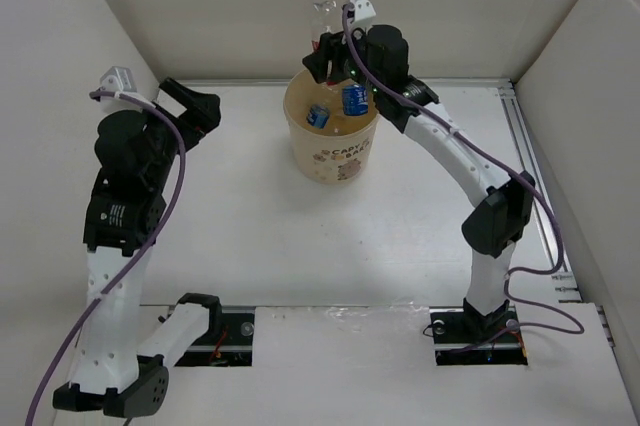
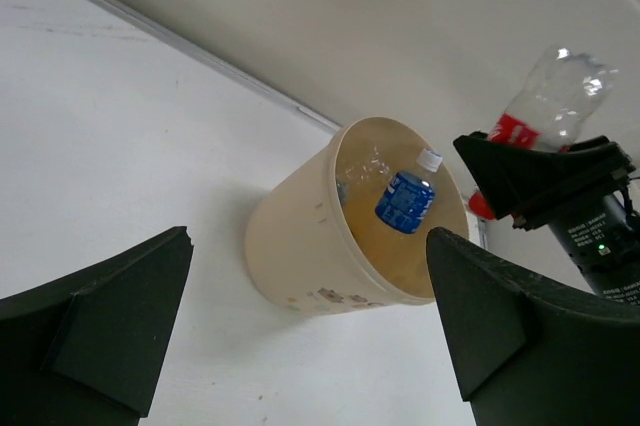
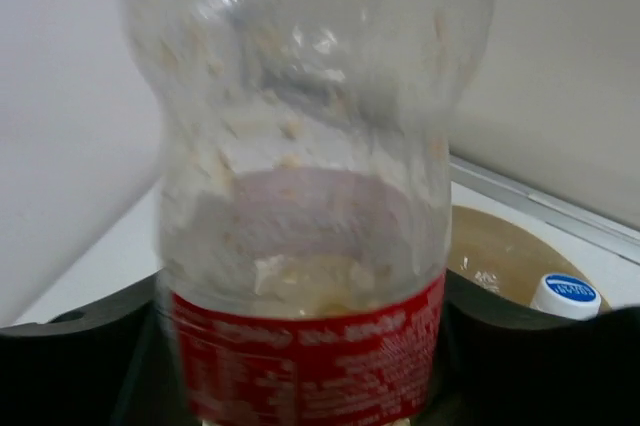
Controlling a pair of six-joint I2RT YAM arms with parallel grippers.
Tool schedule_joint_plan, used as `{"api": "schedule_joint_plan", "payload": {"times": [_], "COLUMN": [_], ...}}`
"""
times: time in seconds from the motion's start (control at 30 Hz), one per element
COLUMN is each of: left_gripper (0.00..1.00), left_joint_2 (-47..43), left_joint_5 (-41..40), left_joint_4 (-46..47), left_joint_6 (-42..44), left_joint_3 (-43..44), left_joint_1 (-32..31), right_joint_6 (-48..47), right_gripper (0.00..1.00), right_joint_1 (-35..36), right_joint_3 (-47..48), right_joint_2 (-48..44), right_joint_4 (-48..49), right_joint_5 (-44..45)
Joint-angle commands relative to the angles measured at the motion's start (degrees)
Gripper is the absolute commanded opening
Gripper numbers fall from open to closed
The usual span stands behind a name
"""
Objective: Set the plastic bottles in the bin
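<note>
— Anything legible here?
— Brown lettering on the bin (image 1: pixel 318 151). It seems to begin "CAPY"; the rest is too small to read.
— And the bottles?
— White print on the red-labelled bottle (image 3: pixel 305 206) is blurred. The blue-labelled bottle (image 2: pixel 405 202) carries print too small to read.

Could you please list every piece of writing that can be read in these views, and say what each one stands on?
"CAPY": apparently the top line of the brown lettering on the bin; the rest is too small to read.
White print on the red-label bottle: blurred, unreadable.
Print on the blue-label bottle inside the bin: too small to read.
</note>
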Motion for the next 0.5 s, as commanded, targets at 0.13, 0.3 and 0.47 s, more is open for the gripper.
{"api": "schedule_joint_plan", "payload": {"times": [0.13,0.3,0.47], "left_gripper": [1.00,1.00,1.00], "left_joint_2": [1.84,2.90,5.27], "left_joint_5": [3.33,3.33,1.59], "left_joint_4": [5.15,5.85,4.63], "left_joint_6": [2.87,5.07,9.99], "left_joint_3": [-0.57,-1.10,0.21], "left_joint_1": [0.03,0.03,0.03], "right_joint_6": [-1.80,-1.80,-4.52], "right_gripper": [1.00,1.00,1.00], "right_joint_1": [-0.29,1.02,4.89], "right_joint_3": [-0.41,-0.41,-3.04], "right_joint_2": [0.64,-3.30,-11.74], "right_joint_4": [-2.59,-3.81,-9.35], "right_joint_5": [0.74,6.79,21.29]}}
